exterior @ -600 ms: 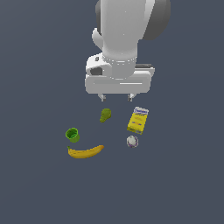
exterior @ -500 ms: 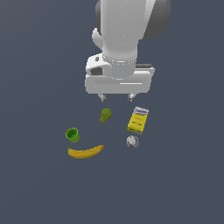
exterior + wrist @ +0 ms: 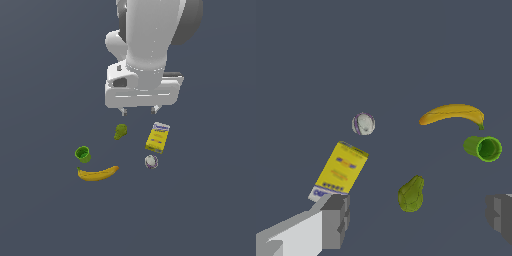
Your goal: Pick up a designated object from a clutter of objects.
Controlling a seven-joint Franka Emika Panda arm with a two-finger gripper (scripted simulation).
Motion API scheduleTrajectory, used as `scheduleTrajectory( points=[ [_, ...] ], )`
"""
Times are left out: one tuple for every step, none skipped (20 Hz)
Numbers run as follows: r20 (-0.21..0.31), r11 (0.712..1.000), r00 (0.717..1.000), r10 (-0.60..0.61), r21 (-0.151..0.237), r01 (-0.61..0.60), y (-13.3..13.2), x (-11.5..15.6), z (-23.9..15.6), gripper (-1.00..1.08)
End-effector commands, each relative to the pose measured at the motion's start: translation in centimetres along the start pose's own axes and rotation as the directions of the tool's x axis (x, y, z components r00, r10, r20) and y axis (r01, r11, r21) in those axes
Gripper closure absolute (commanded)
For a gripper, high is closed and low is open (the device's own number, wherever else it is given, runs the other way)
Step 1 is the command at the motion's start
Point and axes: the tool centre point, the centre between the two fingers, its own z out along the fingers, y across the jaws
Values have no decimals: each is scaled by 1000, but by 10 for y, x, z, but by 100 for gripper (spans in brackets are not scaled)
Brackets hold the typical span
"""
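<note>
Wrist view: pear on counter, untouched, between wide-open jaws of gripper hovering above. Yellow box, ball, banana, green cup all apart from it. Descent, grasp, lift remain.

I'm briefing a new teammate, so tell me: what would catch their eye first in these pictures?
The big white Panda arm dominates the exterior view, its open pincer hanging above the clutter, touching nothing. Below it sits the olive-green pear, with a yellow box toward the exterior view's right and a whitish ball just beyond that. The bright yellow banana and green cup stand out nearest the camera.
</note>
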Motion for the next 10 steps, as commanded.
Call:
scheduleTrajectory(
  points=[
    [1, 1000, 1000, 0, 0, 0, 0, 0, 0, -92],
    [0, 1000, 1000, 4, 0, -4, 1, 0, 1, -92],
    [0, 1000, 1000, 10, 0, -10, 1, 0, 2, -92],
    [0, 1000, 1000, 17, 1, -17, 2, -1, 4, -92],
    [0, 1000, 1000, 25, 1, -25, 2, -1, 7, -92],
    [0, 999, 999, 35, 2, -35, 3, -2, 9, -92],
    [-1, 999, 999, 46, 2, -46, 4, -2, 13, -92],
    [-1, 998, 998, 60, 3, -60, 5, -3, 16, -92],
    [-1, 997, 997, 75, 4, -75, 6, -4, 20, -92],
    [-1, 996, 996, 91, 5, -91, 7, -5, 25, -92]
  ],
)
